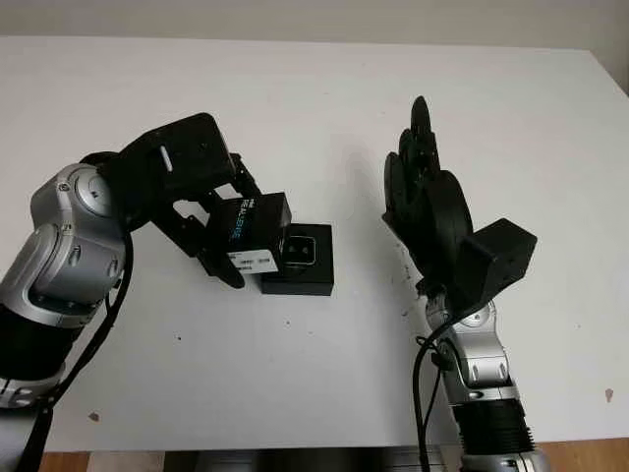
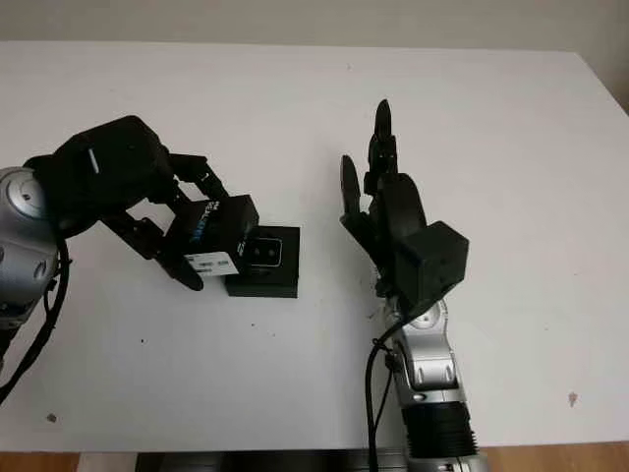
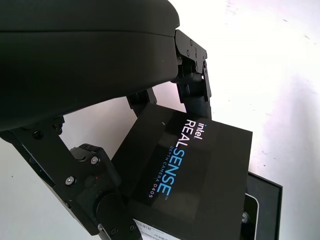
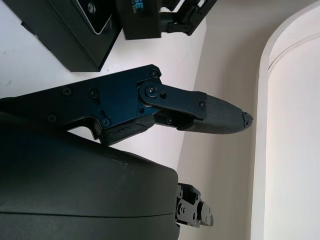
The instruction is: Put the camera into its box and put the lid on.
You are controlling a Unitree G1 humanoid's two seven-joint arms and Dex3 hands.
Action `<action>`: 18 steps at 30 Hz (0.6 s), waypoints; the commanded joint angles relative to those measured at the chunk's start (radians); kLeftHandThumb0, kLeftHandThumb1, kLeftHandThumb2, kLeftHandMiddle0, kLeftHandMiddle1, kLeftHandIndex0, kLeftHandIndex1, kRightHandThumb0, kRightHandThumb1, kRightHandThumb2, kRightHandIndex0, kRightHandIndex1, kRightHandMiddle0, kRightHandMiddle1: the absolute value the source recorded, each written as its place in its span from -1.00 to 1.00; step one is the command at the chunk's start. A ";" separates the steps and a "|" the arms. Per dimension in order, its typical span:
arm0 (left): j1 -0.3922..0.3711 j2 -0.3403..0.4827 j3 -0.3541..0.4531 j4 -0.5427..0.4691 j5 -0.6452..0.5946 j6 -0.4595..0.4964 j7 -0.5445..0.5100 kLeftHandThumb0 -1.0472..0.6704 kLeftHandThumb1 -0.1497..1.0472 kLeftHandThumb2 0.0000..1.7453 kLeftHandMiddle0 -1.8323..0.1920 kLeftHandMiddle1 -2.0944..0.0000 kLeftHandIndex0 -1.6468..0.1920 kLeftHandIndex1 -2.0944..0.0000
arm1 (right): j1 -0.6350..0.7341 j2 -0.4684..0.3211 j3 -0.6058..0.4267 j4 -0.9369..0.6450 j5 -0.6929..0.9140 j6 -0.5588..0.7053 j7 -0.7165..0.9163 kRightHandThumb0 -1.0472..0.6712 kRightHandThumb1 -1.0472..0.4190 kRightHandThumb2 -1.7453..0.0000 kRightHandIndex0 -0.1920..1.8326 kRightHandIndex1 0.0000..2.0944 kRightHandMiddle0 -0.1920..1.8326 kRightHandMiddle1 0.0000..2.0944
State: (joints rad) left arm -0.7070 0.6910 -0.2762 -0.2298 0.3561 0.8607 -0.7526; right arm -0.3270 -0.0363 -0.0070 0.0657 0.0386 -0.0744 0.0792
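Observation:
A black box lid [image 1: 257, 224] printed "intel RealSense" [image 3: 185, 170] is off the table, tilted, with my left hand [image 1: 236, 236] shut on it: fingers [image 3: 192, 85] clamp its far and near sides. It overlaps the left edge of the open black box base [image 1: 307, 279], which lies on the white table [image 1: 295, 88]. The camera [image 1: 301, 249] lies inside the base, lens face up. My right hand [image 1: 413, 167] stands open, palm toward the box, a short way to its right and apart from it. The right wrist view has the base [image 4: 70, 35] and the held lid [image 4: 142, 20].
White tabletop stretches all around the box. The table's far edge runs along the top, and its right edge [image 1: 611, 69] is at the upper right. Small dark specks [image 1: 609, 395] mark the near surface.

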 commanded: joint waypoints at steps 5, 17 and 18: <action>-0.011 -0.033 -0.037 0.007 0.010 -0.021 0.037 -0.11 1.00 -0.93 0.45 -0.65 0.51 -0.54 | 0.011 0.011 0.000 -0.017 0.019 -0.026 0.008 -0.66 -1.00 0.36 -1.00 -1.00 -1.00 -1.00; -0.004 -0.087 -0.051 0.057 0.010 -0.085 0.084 -0.08 0.99 -0.93 0.44 -0.67 0.52 -0.55 | 0.016 0.015 -0.003 -0.019 0.037 -0.029 0.017 -0.69 -1.00 0.36 -1.00 -1.00 -1.00 -1.00; -0.002 -0.090 -0.049 0.057 0.009 -0.091 0.086 -0.07 0.99 -0.93 0.44 -0.68 0.53 -0.55 | 0.015 0.015 -0.002 -0.018 0.037 -0.030 0.019 -0.68 -1.00 0.36 -1.00 -1.00 -1.00 -1.00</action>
State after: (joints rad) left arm -0.7116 0.6114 -0.3199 -0.1769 0.3676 0.7800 -0.6713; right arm -0.3202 -0.0231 -0.0089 0.0657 0.0727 -0.0899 0.0958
